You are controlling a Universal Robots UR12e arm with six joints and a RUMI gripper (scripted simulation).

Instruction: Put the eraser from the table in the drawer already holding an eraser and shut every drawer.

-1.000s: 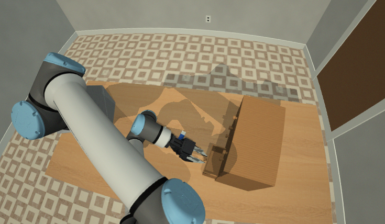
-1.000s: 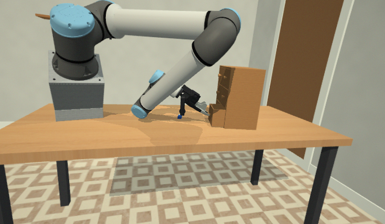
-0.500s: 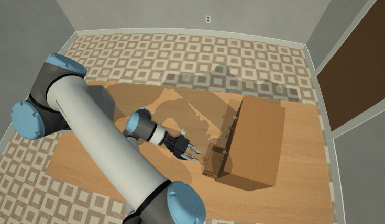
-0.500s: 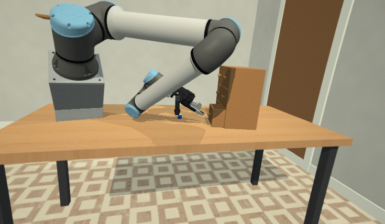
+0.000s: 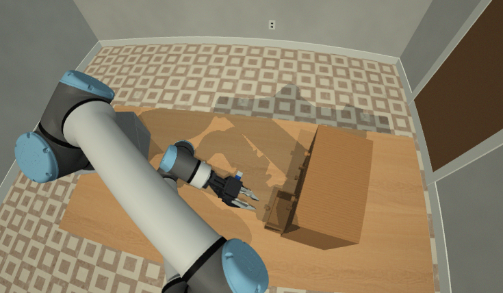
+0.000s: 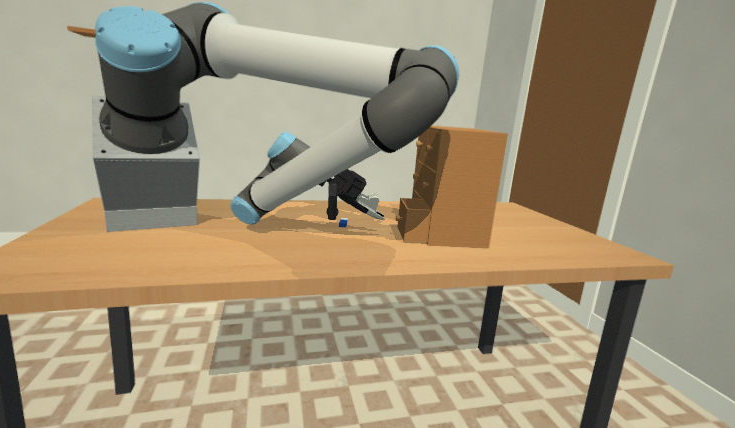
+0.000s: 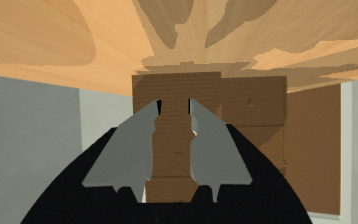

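Note:
A blue and white eraser (image 5: 239, 175) (image 6: 343, 222) lies on the table beside and below the gripper's body. The wooden chest (image 5: 332, 181) (image 6: 465, 191) stands upright. Its bottom drawer (image 5: 278, 214) (image 6: 415, 223) (image 7: 205, 84) at the end nearer the exterior camera is pulled partway out; the other drawers look shut. No eraser can be made out inside the dark, open drawer. My gripper (image 5: 256, 204) (image 6: 382, 216) (image 7: 174, 100) is partly open with nothing between its fingertips. It points at the open drawer's front from a short distance, apart from its knob (image 5: 267, 207).
More drawer knobs stick out of the chest's front, such as an upper knob (image 5: 306, 153). The arm's large upper link (image 5: 147, 174) (image 6: 306, 58) spans above the table (image 5: 395, 218) (image 6: 226, 255). The robot's grey base block (image 6: 146, 183) stands at the table's other end.

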